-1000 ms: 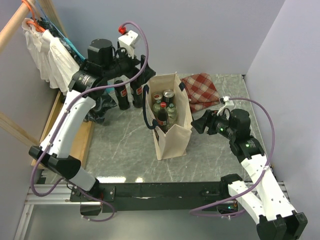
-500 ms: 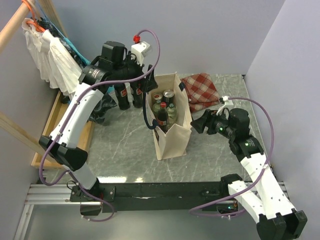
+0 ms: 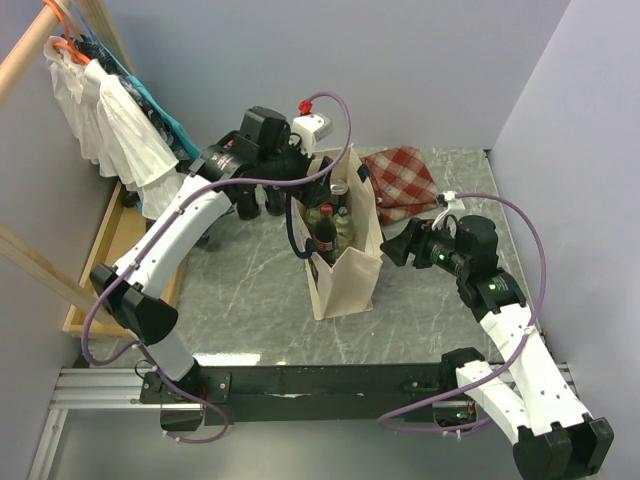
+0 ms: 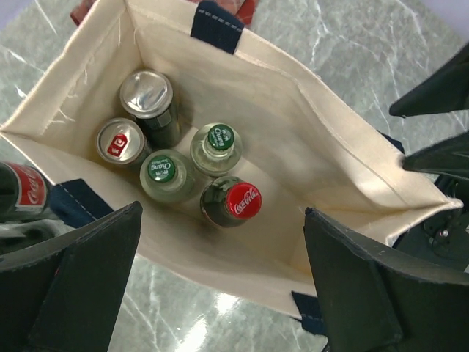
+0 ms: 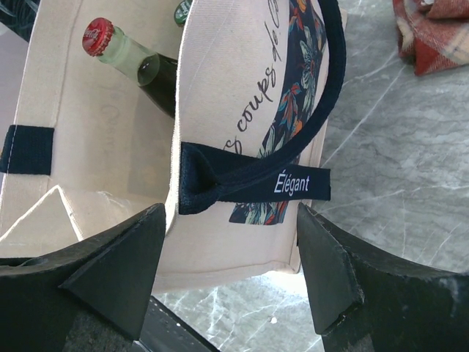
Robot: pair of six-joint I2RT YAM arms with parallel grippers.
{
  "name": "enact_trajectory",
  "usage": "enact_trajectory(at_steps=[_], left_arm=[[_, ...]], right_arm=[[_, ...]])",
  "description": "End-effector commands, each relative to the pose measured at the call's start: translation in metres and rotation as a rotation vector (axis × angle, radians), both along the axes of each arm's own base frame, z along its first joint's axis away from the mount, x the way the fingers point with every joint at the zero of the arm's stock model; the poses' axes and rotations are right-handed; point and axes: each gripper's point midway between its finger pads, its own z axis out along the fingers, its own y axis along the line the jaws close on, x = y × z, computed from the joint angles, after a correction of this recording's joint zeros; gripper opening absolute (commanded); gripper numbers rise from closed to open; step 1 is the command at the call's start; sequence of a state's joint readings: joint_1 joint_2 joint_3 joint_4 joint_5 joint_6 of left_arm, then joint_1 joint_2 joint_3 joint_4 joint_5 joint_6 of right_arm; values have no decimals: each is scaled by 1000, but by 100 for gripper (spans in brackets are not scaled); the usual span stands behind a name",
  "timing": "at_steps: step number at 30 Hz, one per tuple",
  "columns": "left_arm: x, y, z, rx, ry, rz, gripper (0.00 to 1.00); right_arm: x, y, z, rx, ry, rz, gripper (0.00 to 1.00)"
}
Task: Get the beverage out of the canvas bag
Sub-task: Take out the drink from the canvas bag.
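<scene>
The cream canvas bag (image 3: 345, 270) stands open-topped mid-table. Inside the canvas bag (image 4: 315, 147) I see a red-capped cola bottle (image 4: 240, 199), two green-capped bottles (image 4: 218, 139) and two cans (image 4: 145, 92). My left gripper (image 3: 318, 178) hovers open above the bag's mouth; in the left wrist view this gripper (image 4: 222, 213) holds nothing. My right gripper (image 3: 392, 246) is open just beside the bag's right long side. In the right wrist view the right gripper (image 5: 231, 213) faces the printed side (image 5: 220, 249) and navy handle (image 5: 253, 183); I cannot tell whether it touches them.
Two dark cola bottles (image 3: 247, 205) stand on the table behind the bag's left, one showing as a cola bottle (image 4: 22, 191) outside the bag. A red checked cloth (image 3: 405, 180) lies at back right. A wooden tray (image 3: 110, 255) and hanging clothes (image 3: 100, 110) line the left.
My left arm has swung right, from over the bottles standing behind the bag to above the bag's mouth, its jaws staying open. The right arm has not moved.
</scene>
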State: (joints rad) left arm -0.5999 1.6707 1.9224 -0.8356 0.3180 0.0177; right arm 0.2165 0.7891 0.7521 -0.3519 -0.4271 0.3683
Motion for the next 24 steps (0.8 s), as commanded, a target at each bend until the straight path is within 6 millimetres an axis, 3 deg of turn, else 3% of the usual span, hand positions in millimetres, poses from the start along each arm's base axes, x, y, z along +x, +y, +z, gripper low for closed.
enact_trajectory(at_steps=[1, 7, 14, 24], left_arm=[[6, 3, 22, -57, -65, 83, 97], [6, 5, 16, -56, -60, 126, 96], [-3, -10, 13, -78, -47, 84, 95], [-15, -22, -10, -29, -5, 55, 92]], right_arm=[[4, 2, 14, -1, -50, 7, 78], [6, 2, 11, 0, -45, 10, 78], [7, 3, 9, -2, -39, 10, 78], [6, 1, 8, -5, -40, 3, 78]])
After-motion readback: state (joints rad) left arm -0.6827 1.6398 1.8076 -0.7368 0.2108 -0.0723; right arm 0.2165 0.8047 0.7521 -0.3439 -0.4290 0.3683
